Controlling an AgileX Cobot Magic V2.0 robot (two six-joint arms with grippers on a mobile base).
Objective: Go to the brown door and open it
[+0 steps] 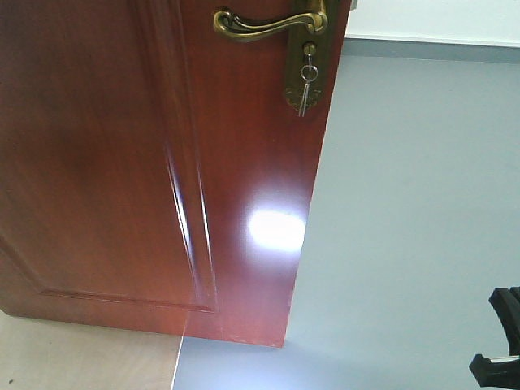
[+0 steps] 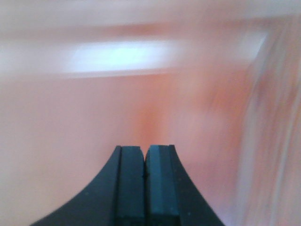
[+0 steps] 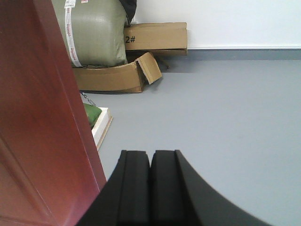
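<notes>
The brown door (image 1: 122, 162) fills the left of the front view and stands ajar, its free edge near the middle, grey floor showing past it. Its brass lever handle (image 1: 268, 24) sits at the top, with keys (image 1: 305, 81) hanging from the lock below. My left gripper (image 2: 144, 150) is shut and empty, close against a blurred reddish-brown surface. My right gripper (image 3: 150, 154) is shut and empty, just right of the door's edge (image 3: 56, 117), pointing over the grey floor. A black part (image 1: 500, 341) of the right arm shows at the front view's lower right.
Beyond the door, cardboard boxes (image 3: 150, 37) and a green sack (image 3: 94, 33) lie against the white wall. A white-framed item (image 3: 101, 127) lies on the floor by the door edge. Grey floor (image 1: 406, 203) stretches right. A beige floor strip (image 1: 81, 357) lies below the door.
</notes>
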